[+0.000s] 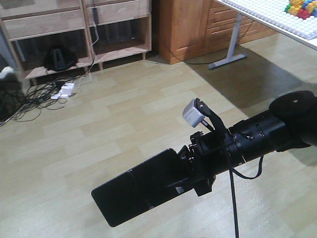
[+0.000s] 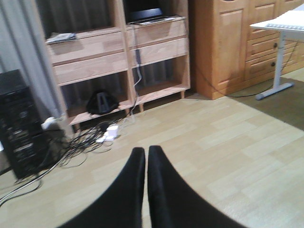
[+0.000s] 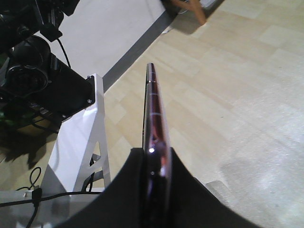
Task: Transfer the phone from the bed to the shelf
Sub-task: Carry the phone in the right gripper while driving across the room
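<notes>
The glossy black cylindrical right arm (image 1: pixel 267 131) bears a black end effector (image 3: pixel 153 152), grey camera (image 1: pixel 192 113) and dangling cable (image 1: pixel 232 198).

You had your right arm (image 1: pixel 265 130) reaching leftward from the right, right gripper (image 1: pixel 188 171) clamped on one end of the phone (image 1: pixel 133 193); your left gripper (image 2: pixel 145 164) had its fingers (image 2: pixel 126 194) pressed together.

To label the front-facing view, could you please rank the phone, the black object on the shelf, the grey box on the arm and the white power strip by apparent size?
1. phone, though nearest the camera.
2. black object.
3. grey box and white power strip look alike; the box is nearer, so unranked.
</notes>
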Robot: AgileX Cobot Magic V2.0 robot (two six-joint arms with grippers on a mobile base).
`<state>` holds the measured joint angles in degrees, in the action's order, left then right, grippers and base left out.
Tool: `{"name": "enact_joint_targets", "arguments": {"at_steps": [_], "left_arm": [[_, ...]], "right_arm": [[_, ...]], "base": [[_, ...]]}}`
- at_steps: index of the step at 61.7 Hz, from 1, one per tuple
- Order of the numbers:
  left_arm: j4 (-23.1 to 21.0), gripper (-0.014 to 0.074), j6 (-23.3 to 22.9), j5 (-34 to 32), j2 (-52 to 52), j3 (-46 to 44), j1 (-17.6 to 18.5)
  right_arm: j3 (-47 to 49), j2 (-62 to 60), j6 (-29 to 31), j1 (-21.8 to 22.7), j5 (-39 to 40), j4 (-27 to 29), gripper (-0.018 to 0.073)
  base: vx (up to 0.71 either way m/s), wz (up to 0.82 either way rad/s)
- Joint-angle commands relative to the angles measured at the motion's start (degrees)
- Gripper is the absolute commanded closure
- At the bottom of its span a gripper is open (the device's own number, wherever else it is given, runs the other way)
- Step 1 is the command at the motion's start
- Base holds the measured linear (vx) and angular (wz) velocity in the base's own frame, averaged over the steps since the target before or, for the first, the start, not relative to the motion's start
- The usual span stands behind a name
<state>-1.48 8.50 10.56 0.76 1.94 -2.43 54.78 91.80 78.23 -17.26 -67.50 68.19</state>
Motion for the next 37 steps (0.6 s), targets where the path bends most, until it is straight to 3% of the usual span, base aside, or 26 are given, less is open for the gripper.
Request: {"name": "enact_joint_targets", "arguments": {"at_steps": [1, 37], "left_arm": [[-0.52, 0.0595, -0.33, -4.15, 0.77, -1.22, 0.20], [-0.52, 0.0595, -0.33, -4.15, 0.77, -1.22, 0.20]], "right_arm": [[1.32, -2.27, 0.00, 0.22, -6.23, 4.26, 0.0561], [1.32, -2.27, 0.00, 0.22, -6.23, 4.26, 0.0561]], "base": [[0.41, -0.26], [0.42, -0.19]]}}
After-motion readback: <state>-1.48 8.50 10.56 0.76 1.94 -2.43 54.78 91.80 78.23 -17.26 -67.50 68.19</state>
